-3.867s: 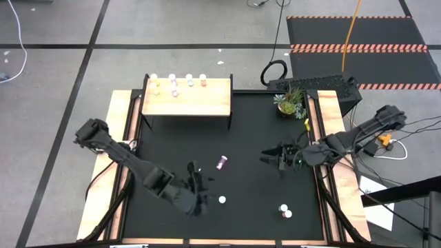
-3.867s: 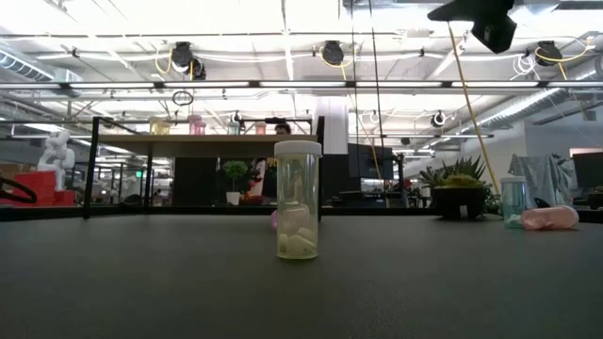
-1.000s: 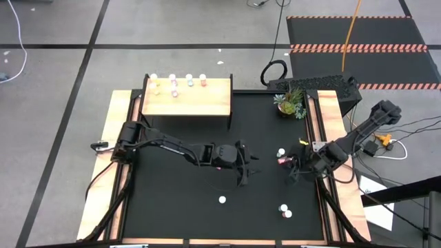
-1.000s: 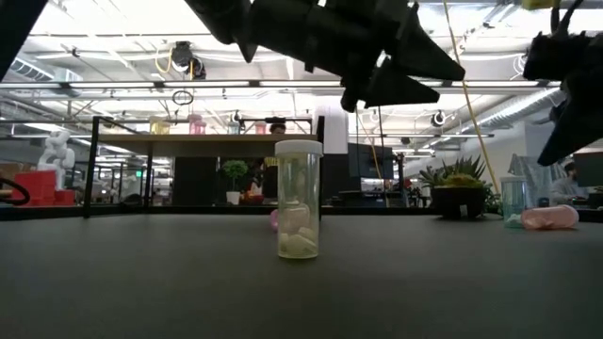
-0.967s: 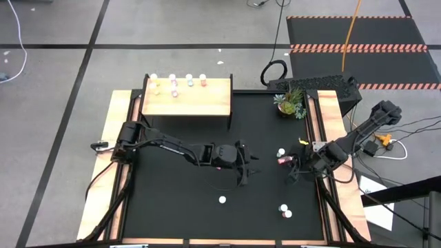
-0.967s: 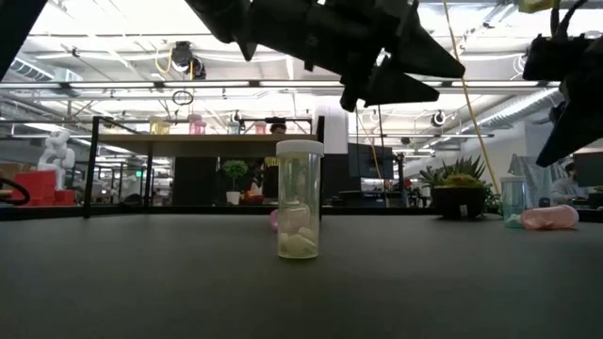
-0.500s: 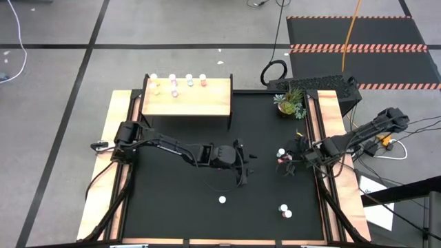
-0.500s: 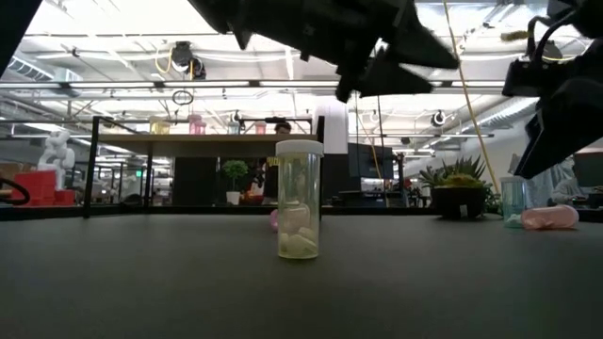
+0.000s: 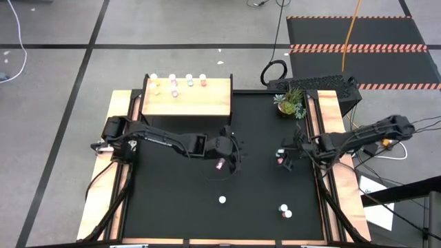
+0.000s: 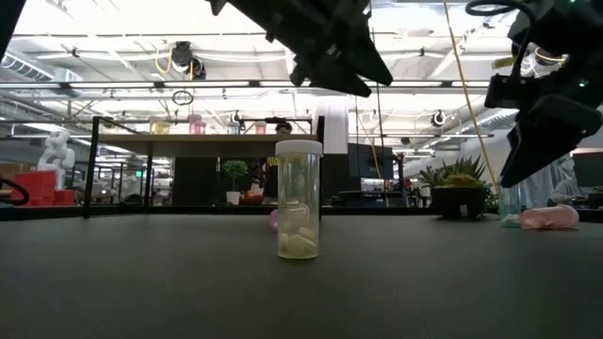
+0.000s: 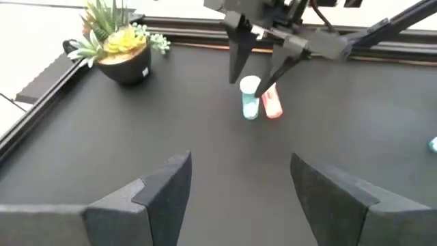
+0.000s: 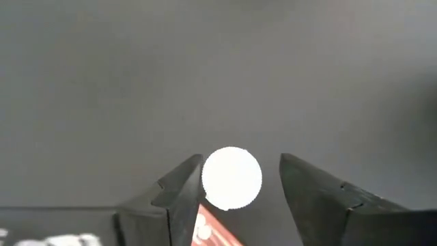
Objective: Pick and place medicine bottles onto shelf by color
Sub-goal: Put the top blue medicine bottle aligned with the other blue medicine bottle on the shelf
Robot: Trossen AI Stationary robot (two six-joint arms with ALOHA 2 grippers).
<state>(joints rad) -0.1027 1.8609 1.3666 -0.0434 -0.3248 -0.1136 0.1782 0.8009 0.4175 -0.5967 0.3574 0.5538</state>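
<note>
Your black table (image 9: pixel 172 207) has the shelf (image 9: pixel 186 102) at 11 o'clock, several bottles (image 9: pixel 179 82) on it. Left gripper (image 9: pixel 234 157) hovers mid-table, jaws wide, empty. Right gripper (image 12: pixel 235 188), at 3 o'clock, straddles a white-capped bottle (image 12: pixel 231 177), jaws apart, not touching.

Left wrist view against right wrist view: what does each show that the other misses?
Only the left wrist view: the plant, the open, empty left tool, and the right tool from outside. Only the right wrist view: the upright bottle seen from above, inside the open right tool. Both: that upright bottle and the pink bottle lying beside it.
</note>
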